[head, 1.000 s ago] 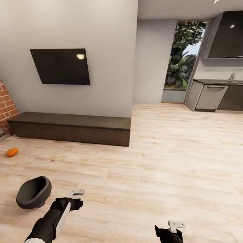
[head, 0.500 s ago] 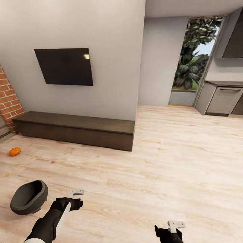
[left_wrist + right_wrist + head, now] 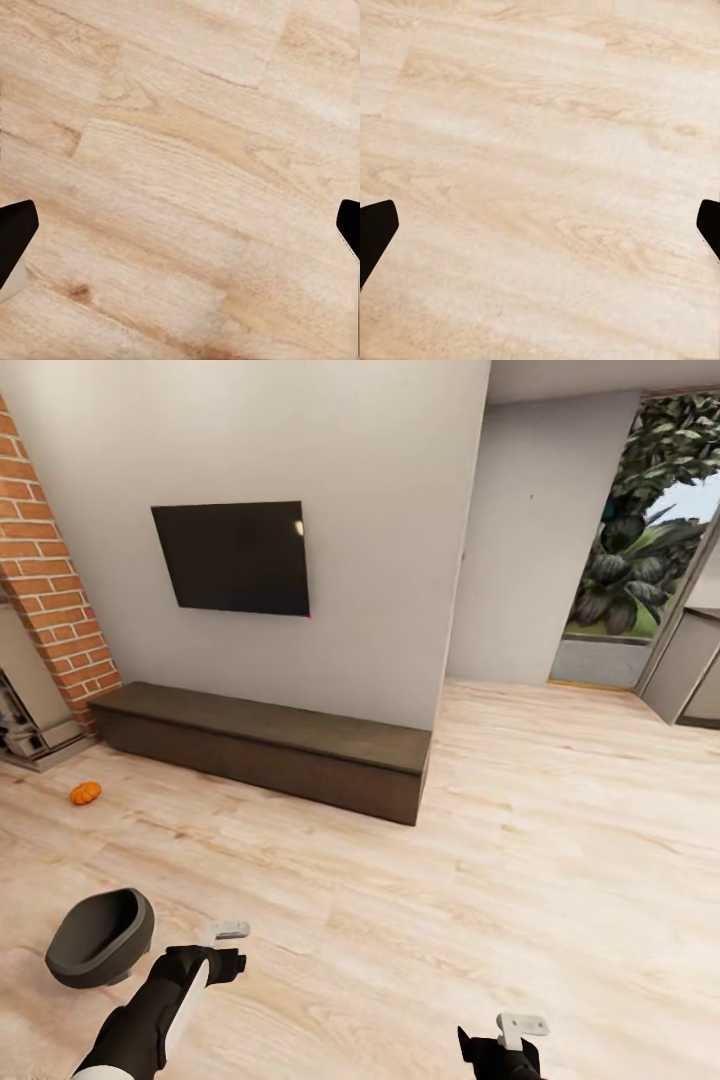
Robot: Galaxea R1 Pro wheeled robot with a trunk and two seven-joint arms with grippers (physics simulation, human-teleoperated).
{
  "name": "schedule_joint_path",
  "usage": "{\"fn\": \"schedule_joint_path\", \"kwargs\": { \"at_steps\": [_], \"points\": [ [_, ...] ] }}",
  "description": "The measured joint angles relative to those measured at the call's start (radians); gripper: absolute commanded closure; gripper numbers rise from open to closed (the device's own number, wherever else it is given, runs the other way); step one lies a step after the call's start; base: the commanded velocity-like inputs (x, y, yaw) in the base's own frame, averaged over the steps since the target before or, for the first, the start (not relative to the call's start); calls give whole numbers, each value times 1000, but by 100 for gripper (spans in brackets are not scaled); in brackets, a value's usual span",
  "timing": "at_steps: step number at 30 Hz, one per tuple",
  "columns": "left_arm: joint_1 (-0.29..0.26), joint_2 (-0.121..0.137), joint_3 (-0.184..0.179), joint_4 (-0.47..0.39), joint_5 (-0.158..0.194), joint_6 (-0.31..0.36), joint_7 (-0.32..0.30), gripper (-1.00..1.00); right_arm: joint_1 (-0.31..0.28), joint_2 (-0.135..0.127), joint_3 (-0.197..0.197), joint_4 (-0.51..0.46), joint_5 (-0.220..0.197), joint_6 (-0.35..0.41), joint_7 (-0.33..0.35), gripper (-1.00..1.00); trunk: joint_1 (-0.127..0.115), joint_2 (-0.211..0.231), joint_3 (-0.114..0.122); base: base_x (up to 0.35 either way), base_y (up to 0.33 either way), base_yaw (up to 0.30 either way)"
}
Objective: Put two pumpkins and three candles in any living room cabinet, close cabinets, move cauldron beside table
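Both hands hang low over the bare wood floor (image 3: 520,880), and both are spread wide with nothing between the fingers. In the left wrist view and the right wrist view, the dark fingertips sit far apart at the two side edges, with only pale planks in the gap. From the head view, the left hand (image 3: 228,945) is at the lower left of the frame and the right hand (image 3: 520,1032) is at the bottom, a bit right of the middle.

A big pale wall (image 3: 380,510) fills the upper middle. A black TV (image 3: 238,557) hangs on it, upper left of the middle. Red bricks (image 3: 55,580) run up the left edge. Green leafy plants (image 3: 650,550) show through an opening at the upper right.

Below the TV sits the long, low dark-brown cabinet (image 3: 265,750), just left of the middle. Its fronts look shut.

At the lower left, a dark grey cauldron (image 3: 100,938) sits on the floor, tipped a little, near the left hand but not touching it.

One small orange pumpkin (image 3: 85,793) lies on the floor at the left, well apart from the cauldron and near the cabinet's left end.
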Motion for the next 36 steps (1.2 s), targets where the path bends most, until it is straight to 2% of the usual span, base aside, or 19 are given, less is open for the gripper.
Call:
{"fn": "schedule_joint_path", "kwargs": {
  "at_steps": [18, 36],
  "points": [
    [0, 0, -1, 0, -1, -6, -2, -100, 0, 0, 0, 1, 0, 0, -1, -100, 0, 0, 0, 70, -45, 288],
    [0, 0, -3, 0, 0, -5, 0, -100, 0, 0, 4, 1, 0, -33, -1, -100, 0, 0, 0, 291, -55, 288]
  ]
}}
